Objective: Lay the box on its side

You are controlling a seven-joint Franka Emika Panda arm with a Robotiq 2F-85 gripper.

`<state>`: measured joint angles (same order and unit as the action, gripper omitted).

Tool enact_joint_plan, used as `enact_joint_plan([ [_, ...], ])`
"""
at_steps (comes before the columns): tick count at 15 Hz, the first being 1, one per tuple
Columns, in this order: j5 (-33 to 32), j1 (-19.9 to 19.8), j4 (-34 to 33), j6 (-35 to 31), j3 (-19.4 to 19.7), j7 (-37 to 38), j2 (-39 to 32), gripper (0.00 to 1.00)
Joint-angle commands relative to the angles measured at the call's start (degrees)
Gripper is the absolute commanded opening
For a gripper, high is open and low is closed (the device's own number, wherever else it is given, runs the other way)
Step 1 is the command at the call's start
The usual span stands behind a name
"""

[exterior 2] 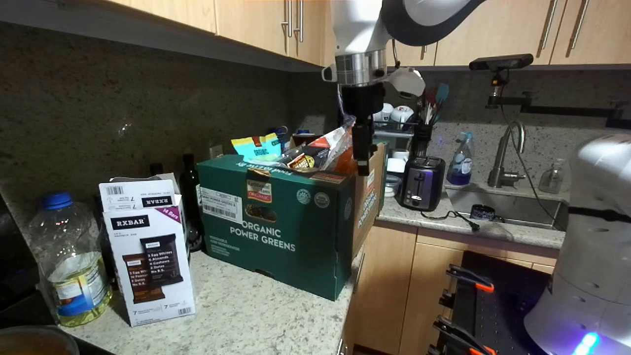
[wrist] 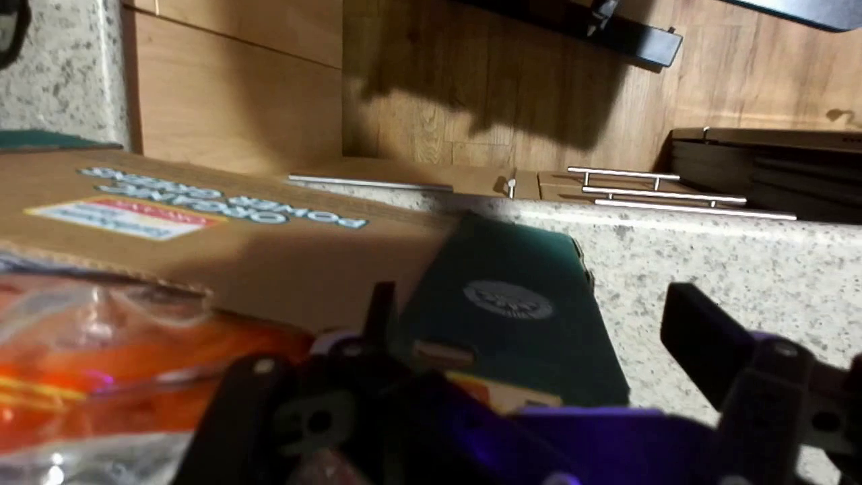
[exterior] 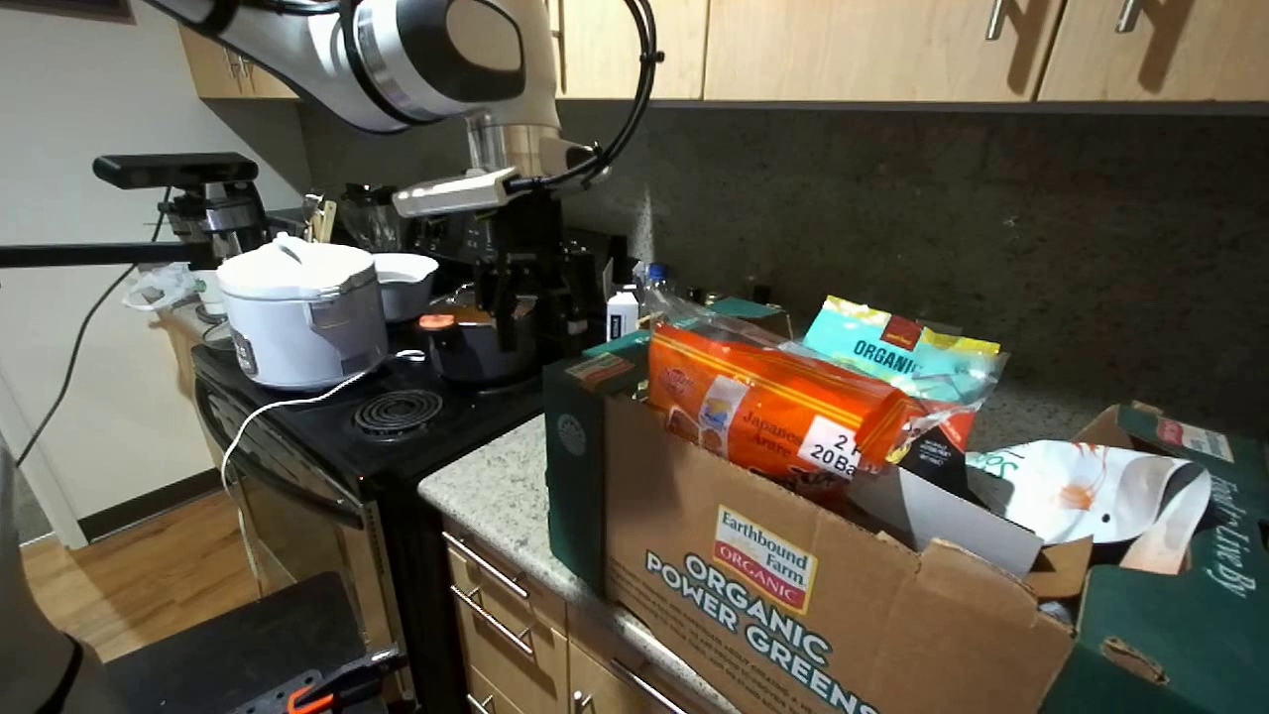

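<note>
The claw has its fingers spread wide and holds nothing. It hangs at a corner of the large carton; whether either finger touches the cardboard I cannot tell. The green surface showing in the gap is the carton's own printed corner, not a separate box. In the wrist view one finger lies over the carton, its mate over the desk — a spread that would suit straddling something, though its purpose is a guess.

The likeliest box for the task is the white RXBAR box, upright on the desk, just beside a blue-capped bottle and apart from the carton. Tall and slim on a narrow base, it should go over with a light push high up — but the bottle leaves little room on that side. Its top flap stands raised, so any contents might slip out. The carton seems a poor choice for tipping: an orange packet and a teal pouch poke above its rim and would probably tumble out. The laying-down is not yet done.
</note>
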<state>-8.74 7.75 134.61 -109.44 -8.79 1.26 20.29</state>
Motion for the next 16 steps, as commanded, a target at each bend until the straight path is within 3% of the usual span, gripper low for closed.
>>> enact_joint_plan([
  [1,-2.1,1.6,-4.2,-3.8,-1.8,-2.8,-5.5,1.00],
  [6,-5.4,4.2,-8.0,-10.0,-4.1,-8.5,-12.2,1.00],
  [12,-9.4,6.2,-12.3,-10.3,-5.9,-13.2,-17.7,1.00],
  [16,-8.2,6.3,-10.6,-10.3,-5.7,-11.1,-16.8,1.00],
])
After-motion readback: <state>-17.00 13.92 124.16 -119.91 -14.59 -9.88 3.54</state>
